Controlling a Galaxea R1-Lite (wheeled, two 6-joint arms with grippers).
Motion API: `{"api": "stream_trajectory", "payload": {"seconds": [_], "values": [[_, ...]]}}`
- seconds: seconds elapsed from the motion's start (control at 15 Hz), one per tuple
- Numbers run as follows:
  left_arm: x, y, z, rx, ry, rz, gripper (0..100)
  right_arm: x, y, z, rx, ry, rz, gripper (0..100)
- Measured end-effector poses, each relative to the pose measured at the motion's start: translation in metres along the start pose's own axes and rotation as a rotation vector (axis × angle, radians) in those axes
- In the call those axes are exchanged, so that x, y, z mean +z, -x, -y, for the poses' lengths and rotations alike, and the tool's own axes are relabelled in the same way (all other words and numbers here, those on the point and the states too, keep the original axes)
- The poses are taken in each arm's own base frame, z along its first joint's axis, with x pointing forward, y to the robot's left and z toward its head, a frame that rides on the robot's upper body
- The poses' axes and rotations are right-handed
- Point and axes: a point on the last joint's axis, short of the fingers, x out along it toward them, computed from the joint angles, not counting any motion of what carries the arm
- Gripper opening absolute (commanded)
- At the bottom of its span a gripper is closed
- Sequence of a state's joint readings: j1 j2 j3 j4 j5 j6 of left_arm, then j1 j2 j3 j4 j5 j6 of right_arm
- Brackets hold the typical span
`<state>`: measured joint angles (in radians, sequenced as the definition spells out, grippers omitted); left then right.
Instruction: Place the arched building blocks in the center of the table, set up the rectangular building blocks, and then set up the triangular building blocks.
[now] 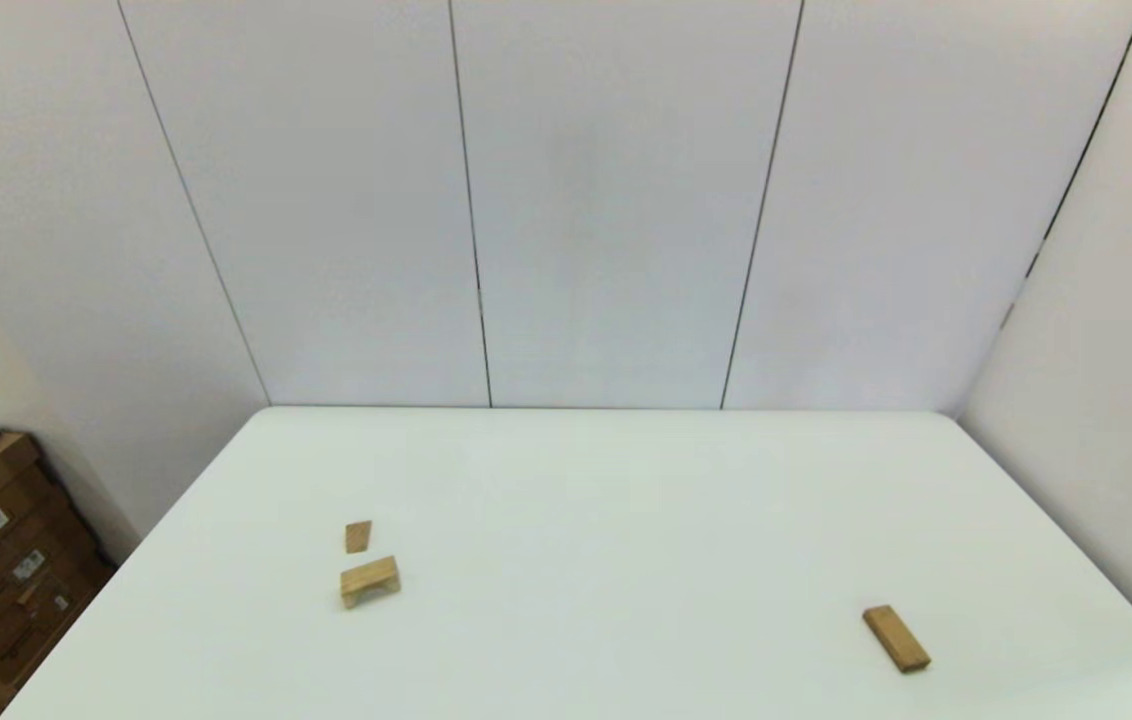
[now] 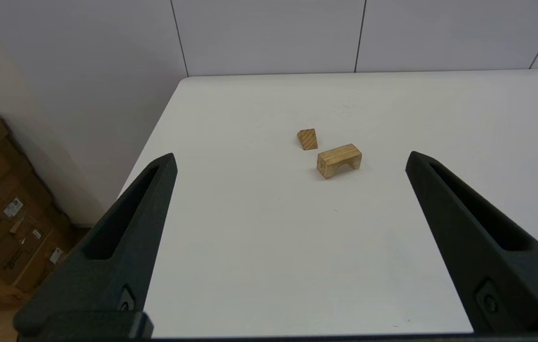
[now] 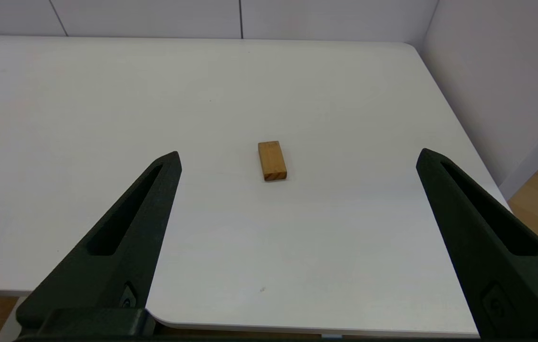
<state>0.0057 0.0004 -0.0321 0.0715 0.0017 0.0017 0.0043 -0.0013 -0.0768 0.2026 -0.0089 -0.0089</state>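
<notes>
Both grippers, left [image 2: 290, 159] and right [image 3: 297, 156], hang spread wide and empty short of the table [image 1: 626, 480], so no step has begun: the left must first reach the arched block [image 1: 369, 581] lying on its left part, beside the wedge [image 1: 358, 536], well apart from the plank [image 1: 896, 638].

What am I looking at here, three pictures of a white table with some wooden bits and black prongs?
This is a two-armed robot at a white table. One picture comes from a camera on its head; the arms are out of that view. The other two come from cameras on its wrists, and the black prongs are the fingers of each gripper. The left gripper and the right gripper are both open and hold nothing. On the robot's left lie a small wedge block and, just beside it, an arched block, hollow side down. On its right a flat rectangular block lies alone.
</notes>
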Motion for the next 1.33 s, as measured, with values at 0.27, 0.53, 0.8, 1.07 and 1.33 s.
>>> {"api": "stream_trajectory", "payload": {"seconds": [0.27,0.53,0.8,1.07,1.33], "values": [[0.0,0.0,0.0,0.001,-0.002,0.0,100,0.0,0.0,0.0,0.0,0.001,-0.001,100],[0.026,0.006,0.0,-0.002,-0.007,0.009,100,0.0,0.0,0.0,-0.001,0.0,-0.001,100],[0.083,-0.026,0.0,-0.013,0.041,-0.183,100,0.0,0.0,0.0,0.0,0.0,-0.001,100],[0.115,-0.118,0.003,-0.037,0.138,-0.524,100,0.0,0.0,0.0,-0.001,0.001,0.0,100],[0.103,-0.21,0.02,-0.101,0.154,-0.793,100,0.0,0.0,0.0,0.0,0.0,0.0,100]]}}
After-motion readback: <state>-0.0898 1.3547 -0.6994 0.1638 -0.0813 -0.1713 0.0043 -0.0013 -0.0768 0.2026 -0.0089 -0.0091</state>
